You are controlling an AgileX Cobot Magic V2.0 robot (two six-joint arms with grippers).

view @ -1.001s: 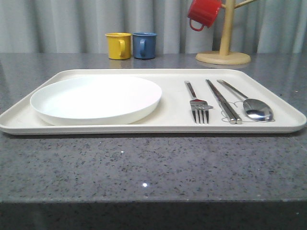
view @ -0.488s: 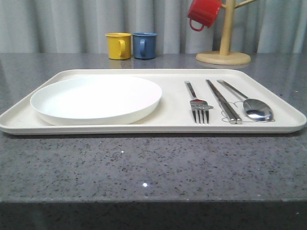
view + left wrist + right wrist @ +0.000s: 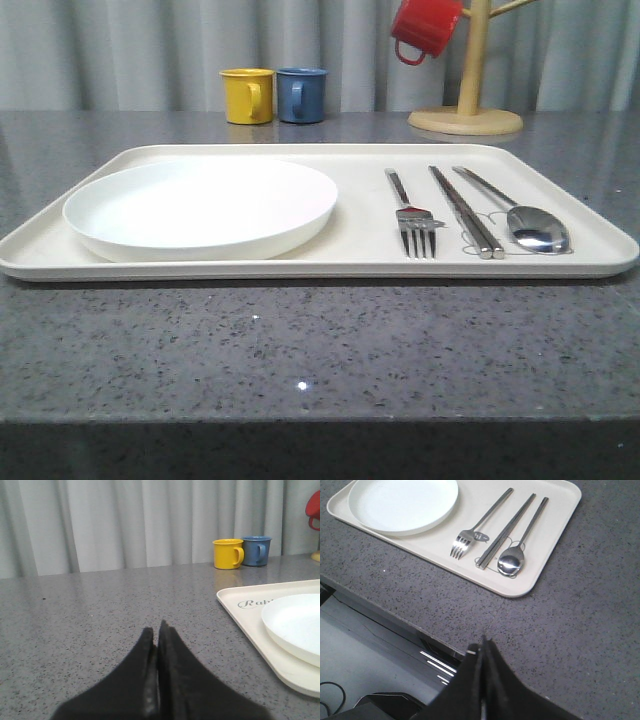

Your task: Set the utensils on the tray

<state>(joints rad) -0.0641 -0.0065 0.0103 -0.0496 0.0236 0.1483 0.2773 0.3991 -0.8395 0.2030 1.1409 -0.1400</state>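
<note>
Left wrist view is taken low over the grey speckled stone table (image 3: 100,610). The black left gripper (image 3: 157,632) is seen there just above the table surface, to the left of the large cream rectangular plastic tray (image 3: 250,625), and apart from it. Its two fingers (image 3: 137,670) are pressed together with nothing between them.

From the right wrist camera the black right gripper (image 3: 484,645) is seen higher, over the near edge of the table, well apart from the tray (image 3: 540,570). Its fingers (image 3: 470,680) are also pressed together and nothing is held.

All task things are lying on the tray (image 3: 350,250). The plain white round shallow plate (image 3: 200,208) is placed on its left part. On the right part three utensils are laid side by side, apart from each other: the slim silver metal fork (image 3: 412,220), then the pair of metal chopsticks (image 3: 465,212), then the silver metal spoon (image 3: 530,222) nearest to the right rim.

Behind the tray a yellow mug (image 3: 246,95) and a blue mug (image 3: 301,94) are standing close together. A red mug (image 3: 425,28) is hung on a wooden mug stand (image 3: 468,100).

Some parts are hard to make out. In the left wrist view the tray is cut off by the picture border, and only the beginning of its script is readable. The grey drawing under the chopsticks and spoon is mostly covered by them. The top of the wooden stand is cut off in the front view.
</note>
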